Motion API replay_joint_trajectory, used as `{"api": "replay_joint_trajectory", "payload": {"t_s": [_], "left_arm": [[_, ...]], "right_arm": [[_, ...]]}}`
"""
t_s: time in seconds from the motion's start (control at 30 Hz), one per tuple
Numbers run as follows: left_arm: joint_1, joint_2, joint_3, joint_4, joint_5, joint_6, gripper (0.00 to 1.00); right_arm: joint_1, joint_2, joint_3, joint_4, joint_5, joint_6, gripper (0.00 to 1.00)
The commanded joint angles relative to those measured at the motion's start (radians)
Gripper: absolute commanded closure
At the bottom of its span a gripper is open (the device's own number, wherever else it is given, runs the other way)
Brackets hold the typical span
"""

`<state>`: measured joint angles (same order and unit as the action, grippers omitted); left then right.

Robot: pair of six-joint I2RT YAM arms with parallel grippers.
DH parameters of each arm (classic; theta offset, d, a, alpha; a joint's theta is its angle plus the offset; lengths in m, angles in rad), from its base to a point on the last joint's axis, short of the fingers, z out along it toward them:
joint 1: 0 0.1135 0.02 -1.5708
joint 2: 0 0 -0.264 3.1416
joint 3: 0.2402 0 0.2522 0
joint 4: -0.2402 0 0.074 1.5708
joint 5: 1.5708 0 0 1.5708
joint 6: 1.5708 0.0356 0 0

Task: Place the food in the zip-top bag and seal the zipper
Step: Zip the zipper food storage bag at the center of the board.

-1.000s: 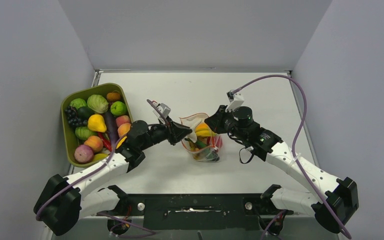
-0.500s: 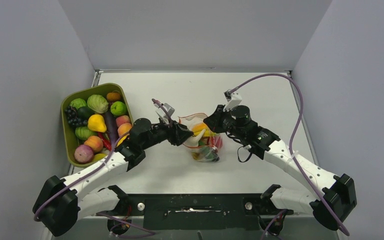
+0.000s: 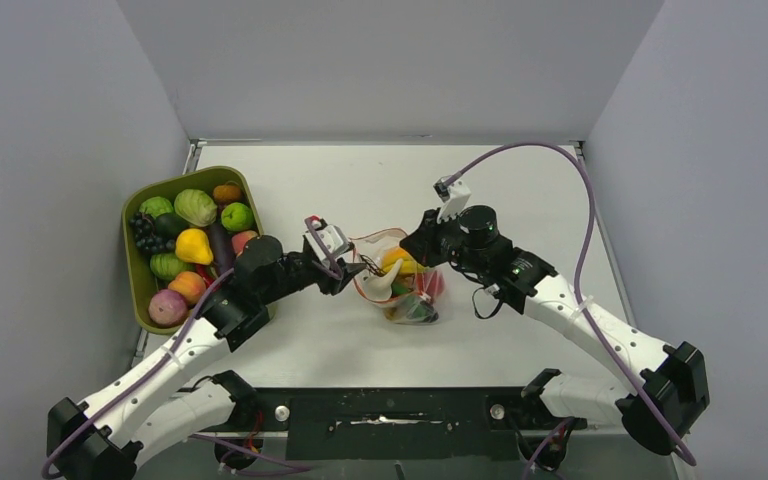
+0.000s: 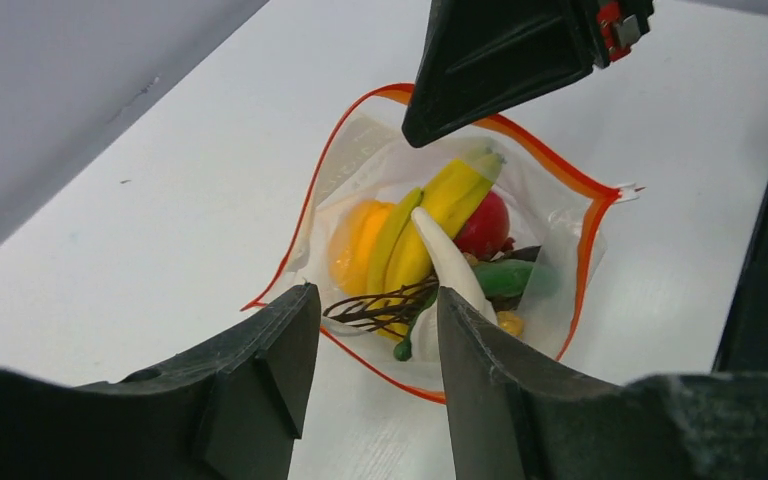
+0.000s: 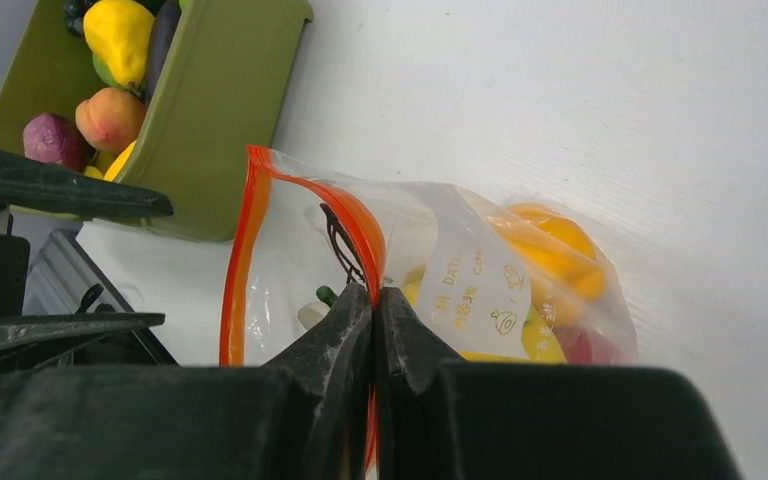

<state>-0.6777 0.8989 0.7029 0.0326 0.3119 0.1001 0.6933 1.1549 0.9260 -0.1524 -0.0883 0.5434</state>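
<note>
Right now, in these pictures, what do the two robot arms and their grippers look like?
The left arm and right arm have smooth white links and bulky black joints. A thin purple cable runs along each arm. The left gripper and right gripper are matte black, with wedge-shaped fingers. A small white camera block sits on each wrist.

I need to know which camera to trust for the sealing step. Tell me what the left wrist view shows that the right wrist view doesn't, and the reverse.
Left wrist only: a clear view into the zip-top bag's gaping mouth, with a banana and a red piece plainly seen inside.
Right wrist only: the green tray holding more food.
Both: the left gripper with jaws apart, the right gripper pinched shut on the zipper, the bag, its zipper, yellow food inside.
</note>
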Motion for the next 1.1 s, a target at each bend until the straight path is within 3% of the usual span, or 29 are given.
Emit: {"api": "replay_joint_trajectory", "payload": {"t_s": [0.0, 0.23, 0.47, 0.87, 0.97, 1.07], "left_arm": [[-0.005, -0.029, 0.035, -0.085, -0.057, 0.239, 0.55], [-0.004, 0.038, 0.089, -0.175, -0.120, 0.317, 0.56], [-0.003, 0.048, 0.078, -0.141, -0.153, 0.333, 0.57], [-0.002, 0.100, 0.074, -0.131, -0.224, 0.425, 0.50], [-0.002, 0.095, 0.064, -0.125, -0.185, 0.437, 0.57], [-0.001, 0.089, 0.064, -0.132, -0.177, 0.428, 0.83]], "right_arm": [[-0.007, -0.004, 0.062, 0.037, -0.085, -0.068, 1.00], [-0.006, 0.035, 0.102, 0.026, -0.234, -0.112, 1.00], [-0.001, 0.064, 0.114, 0.015, -0.267, -0.119, 1.00], [0.043, 0.116, 0.162, -0.016, -0.295, -0.179, 1.00], [0.066, 0.118, 0.167, -0.020, -0.293, -0.197, 1.00], [0.089, 0.116, 0.171, -0.034, -0.270, -0.216, 0.99]]}}
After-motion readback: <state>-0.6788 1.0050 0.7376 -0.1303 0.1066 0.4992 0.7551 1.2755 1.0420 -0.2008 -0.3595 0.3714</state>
